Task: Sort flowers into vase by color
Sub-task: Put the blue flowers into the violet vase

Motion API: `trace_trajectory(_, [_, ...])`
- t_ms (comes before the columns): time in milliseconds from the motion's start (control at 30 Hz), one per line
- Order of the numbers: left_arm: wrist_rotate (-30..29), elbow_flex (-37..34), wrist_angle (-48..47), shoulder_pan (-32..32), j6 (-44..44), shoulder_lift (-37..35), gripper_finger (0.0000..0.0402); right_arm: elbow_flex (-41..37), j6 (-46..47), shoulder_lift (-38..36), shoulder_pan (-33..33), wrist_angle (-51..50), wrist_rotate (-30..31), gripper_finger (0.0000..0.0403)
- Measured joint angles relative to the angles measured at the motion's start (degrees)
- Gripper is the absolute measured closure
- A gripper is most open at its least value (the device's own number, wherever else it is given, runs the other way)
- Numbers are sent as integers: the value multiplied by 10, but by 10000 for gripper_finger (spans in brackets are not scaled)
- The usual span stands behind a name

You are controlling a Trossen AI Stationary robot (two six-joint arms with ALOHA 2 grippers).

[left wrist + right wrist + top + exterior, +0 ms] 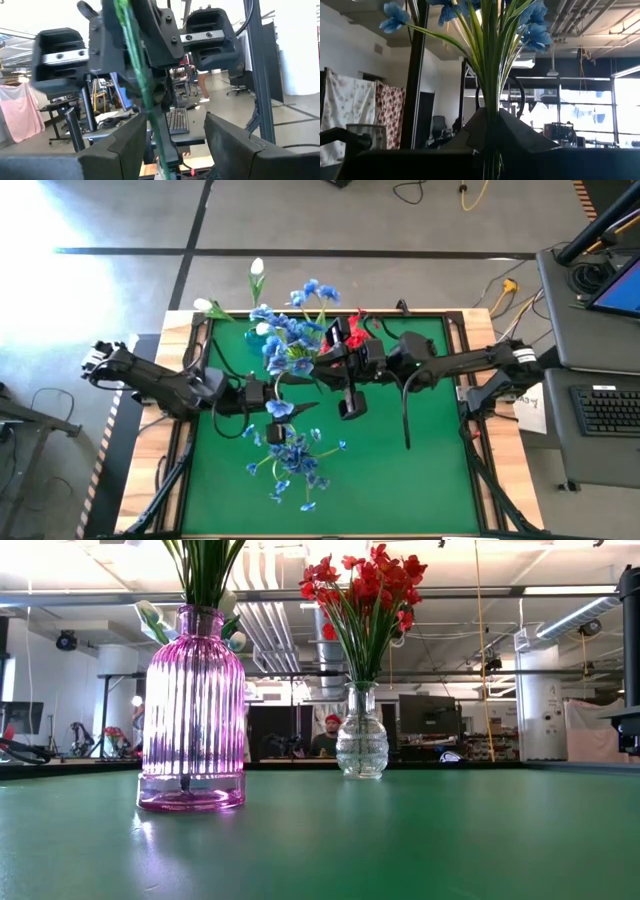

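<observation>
Right end effector [490,135] – one blue spray [490,50].

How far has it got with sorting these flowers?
Done: the red flowers stand in the clear vase, and the pink vase holds blue flowers. In hand: the right gripper is shut on a bunch of blue flowers, while the left gripper is open around a green stem. Left: getting that blue bunch into a vase.
</observation>
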Motion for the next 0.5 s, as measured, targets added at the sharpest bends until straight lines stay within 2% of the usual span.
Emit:
trace_trajectory(133, [-3, 23, -1, 0, 1, 20, 219, 0, 4, 9, 0, 17, 0, 374])
trace_trajectory(300, [-15, 38, -1, 0, 0, 32, 244, 0, 7, 9, 4, 21, -2, 374])
trace_trajectory(400, [-33, 39, -5, 0, 0, 33, 268, 0, 7, 9, 8, 22, -2, 374])
trace_trajectory(500, [-36, 36, -15, 0, -6, 30, 313, 0, 7, 9, 8, 16, -3, 374])
